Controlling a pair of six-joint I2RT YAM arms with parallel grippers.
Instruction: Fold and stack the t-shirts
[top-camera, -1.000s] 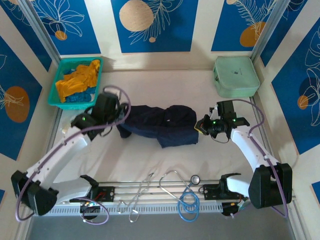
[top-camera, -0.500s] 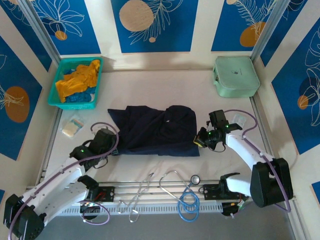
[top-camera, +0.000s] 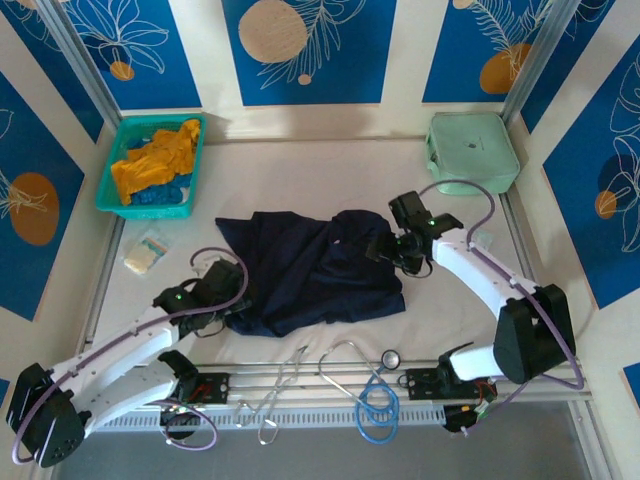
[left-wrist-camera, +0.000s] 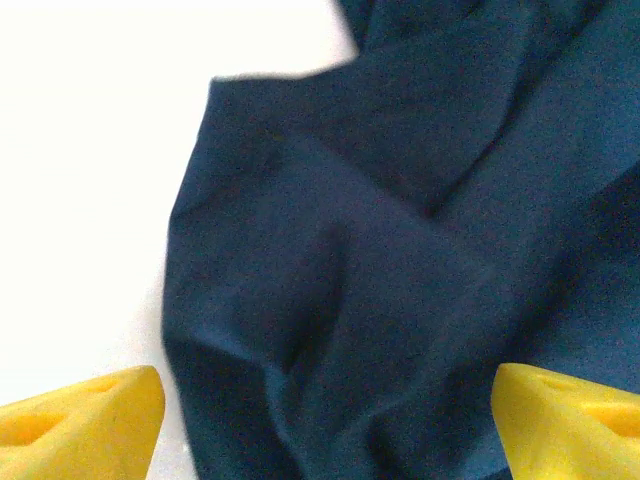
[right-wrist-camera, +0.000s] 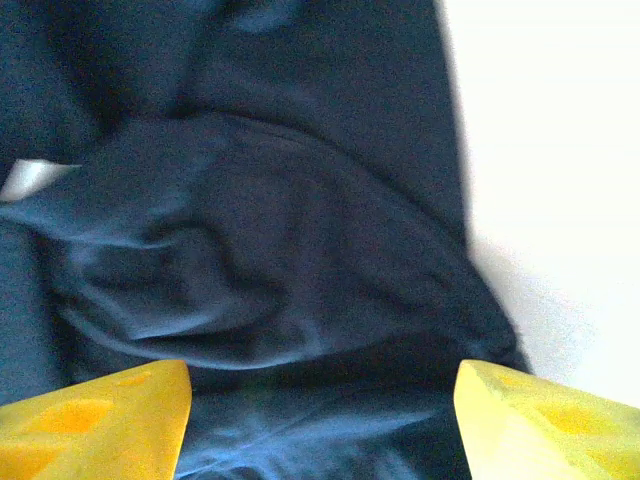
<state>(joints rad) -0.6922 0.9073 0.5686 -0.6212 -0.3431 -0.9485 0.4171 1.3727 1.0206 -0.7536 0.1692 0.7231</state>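
Navy t-shirt (top-camera: 315, 270) lay mid-table, rumpled rather than flat, near hem bunched. Left gripper (top-camera: 228, 300) sat at its left edge, fingers (left-wrist-camera: 80, 420) spread wide over the cloth, nothing pinched. Right gripper (top-camera: 388, 250) was the same at the right edge, fingers (right-wrist-camera: 100, 415) apart. Risk: with folds piled up, a pinch could catch several layers and drag the shirt into a lump. Near hem was close to the stethoscope (top-camera: 391, 357) on the front rail, so snag risk. Orange and blue shirts (top-camera: 155, 165) sat in the teal basket (top-camera: 106, 203). Mint case (top-camera: 472, 150) back right, well apart.
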